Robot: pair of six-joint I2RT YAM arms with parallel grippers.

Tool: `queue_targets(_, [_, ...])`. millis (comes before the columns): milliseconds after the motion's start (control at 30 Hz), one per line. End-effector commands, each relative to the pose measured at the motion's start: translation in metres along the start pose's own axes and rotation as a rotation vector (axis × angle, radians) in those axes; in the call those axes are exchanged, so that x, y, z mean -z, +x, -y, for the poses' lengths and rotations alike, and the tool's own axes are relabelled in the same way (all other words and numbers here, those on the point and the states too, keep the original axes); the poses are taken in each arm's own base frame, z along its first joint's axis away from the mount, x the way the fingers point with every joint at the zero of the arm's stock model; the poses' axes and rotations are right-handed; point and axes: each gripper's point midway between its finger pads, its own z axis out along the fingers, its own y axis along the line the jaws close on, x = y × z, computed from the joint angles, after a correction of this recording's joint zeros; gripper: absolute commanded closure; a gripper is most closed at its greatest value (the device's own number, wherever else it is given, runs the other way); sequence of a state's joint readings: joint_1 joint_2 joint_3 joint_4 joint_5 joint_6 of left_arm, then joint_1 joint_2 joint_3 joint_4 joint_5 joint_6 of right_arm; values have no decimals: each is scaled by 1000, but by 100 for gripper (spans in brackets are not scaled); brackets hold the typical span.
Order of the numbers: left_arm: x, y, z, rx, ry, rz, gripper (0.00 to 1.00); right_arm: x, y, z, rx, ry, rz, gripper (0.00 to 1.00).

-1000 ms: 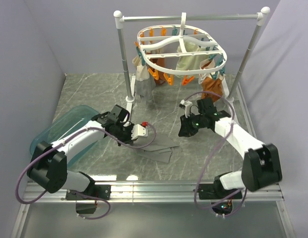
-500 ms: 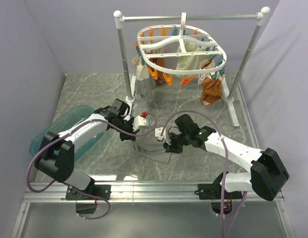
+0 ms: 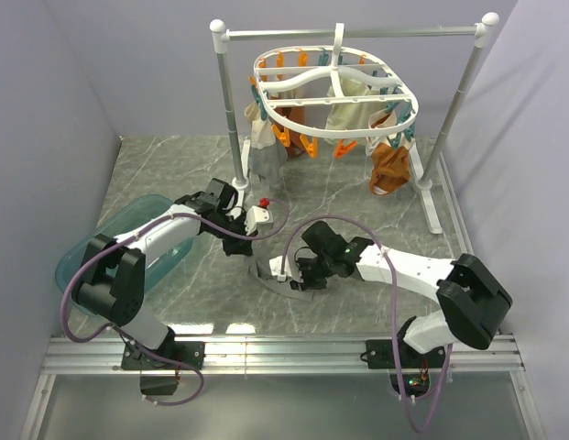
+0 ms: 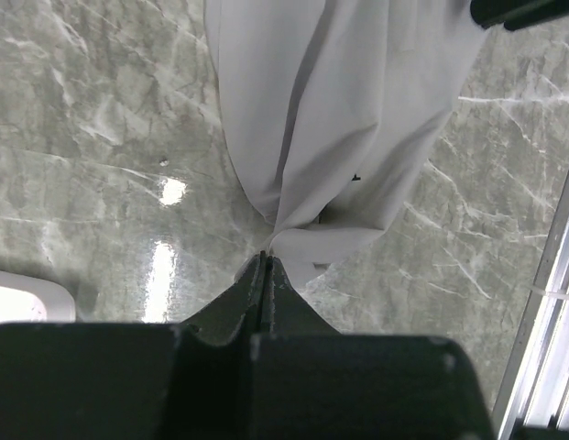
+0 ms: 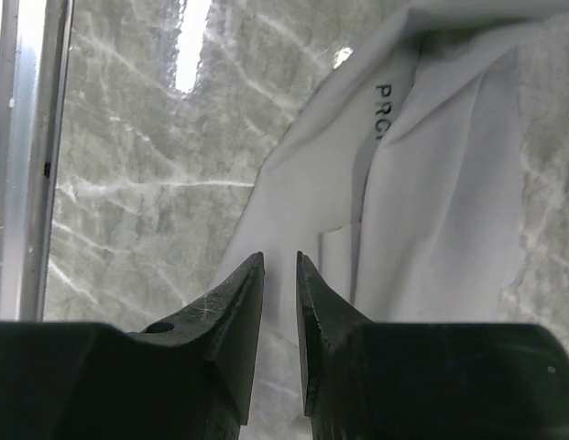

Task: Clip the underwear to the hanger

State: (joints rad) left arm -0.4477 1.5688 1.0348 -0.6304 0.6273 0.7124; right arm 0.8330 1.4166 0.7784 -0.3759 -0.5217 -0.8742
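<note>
Left end effector tight on underwear, garment's far end beyond frame.

underwear cut off at top, L wrist cam, print half-hidden in R wrist cam

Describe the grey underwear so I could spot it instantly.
On the marbled table, look in the middle, in front of the white hanger. The underwear is the small grey cloth pinched by the left gripper, the only garment not hanging from pegs.

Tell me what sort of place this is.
Probably a robot lab cell staged for laundry work: plain walls box in a marble-look table, and a peg hanger hangs from a white rail stand.
</note>
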Motion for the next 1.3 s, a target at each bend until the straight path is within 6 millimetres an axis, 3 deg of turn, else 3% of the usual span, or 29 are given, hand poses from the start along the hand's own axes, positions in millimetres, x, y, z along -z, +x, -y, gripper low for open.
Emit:
queue_targets(0, [4,-21,-5,-25,2,72,100,0,-25,25,84,59,43,71])
queue_targets(567, [7,-17,-4,-34,1,88,100,-17,-14,40,123,67,-57,70])
queue_targets(1267, [9,-9,-7,-29,6,99,100,-23,6,28,134,-15,-165,69])
